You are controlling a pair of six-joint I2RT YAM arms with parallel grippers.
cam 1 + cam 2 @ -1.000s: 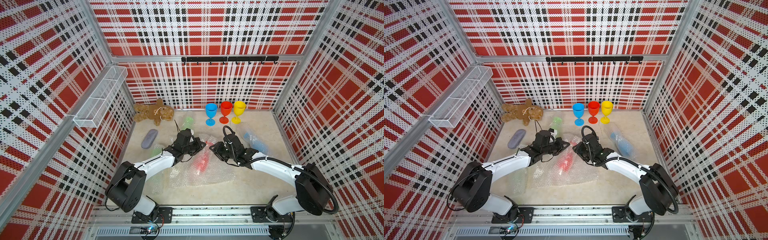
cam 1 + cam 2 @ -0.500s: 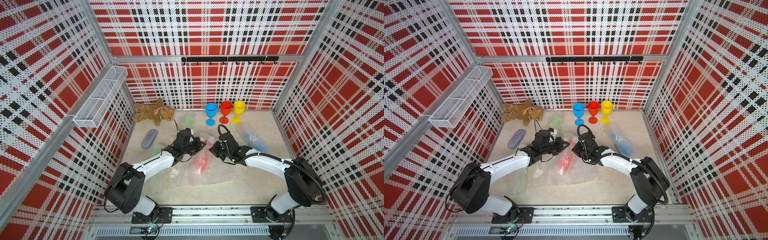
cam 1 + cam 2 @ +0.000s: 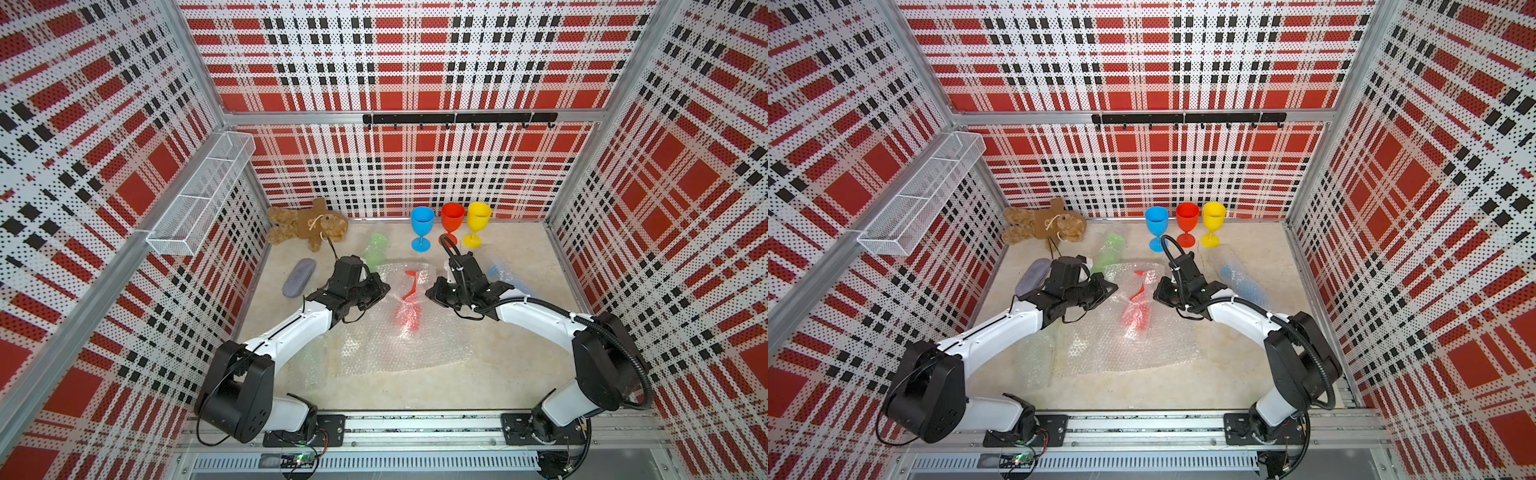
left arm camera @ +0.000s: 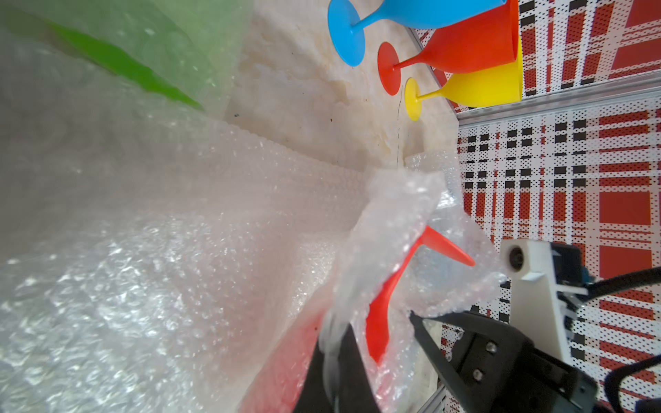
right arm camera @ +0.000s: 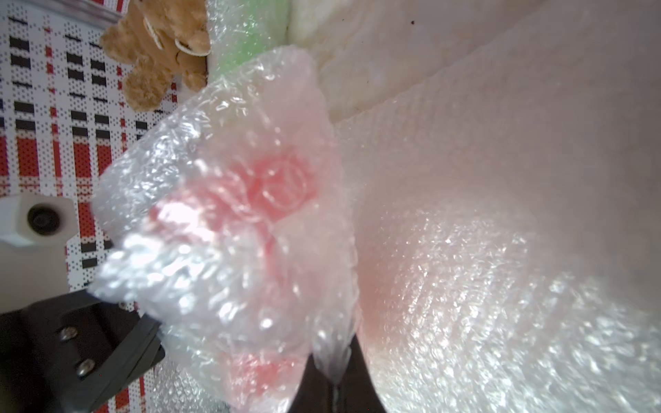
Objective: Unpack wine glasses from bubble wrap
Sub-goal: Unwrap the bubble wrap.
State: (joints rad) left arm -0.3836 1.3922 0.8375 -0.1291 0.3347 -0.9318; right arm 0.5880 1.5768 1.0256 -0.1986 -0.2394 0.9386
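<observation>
Left edge of the beige tabletop (image 3: 519,374): a flat grey oval pouch (image 3: 298,277) lies about halfway back. A brown plush teddy bear (image 3: 307,224) sprawls in the back-left corner. Near the front-left corner lies a bundle of bubble film with a faint green goblet inside (image 3: 311,361); detail cannot be made out. A second green goblet rolled in bubble film (image 3: 376,251) lies on its side near the back edge, just right of the bear.

Centre: the left gripper (image 3: 385,287) is clamped on one flap of the large clear bubble-wrap sheet (image 3: 399,349), which spreads from mid-table toward the front edge. The left wrist view shows film nipped between the closed black fingers (image 4: 354,379). The red plastic goblet (image 3: 410,289) lies on its side in this sheet, foot toward the back edge, bowl toward the front. From above, foot and stem show bare and the bowl is veiled by film. The right gripper (image 3: 430,291) faces the left one across the stem, jaws closed on the opposite flap. Its wrist view shows film pinched at the tips.

Back edge, right of centre: three unwrapped goblets stand upright in a close row, blue (image 3: 422,226), red (image 3: 452,220), yellow (image 3: 478,220).

Toward the right edge, a blue goblet wrapped in bubble film (image 3: 498,274) lies on its side beside the right gripper.
</observation>
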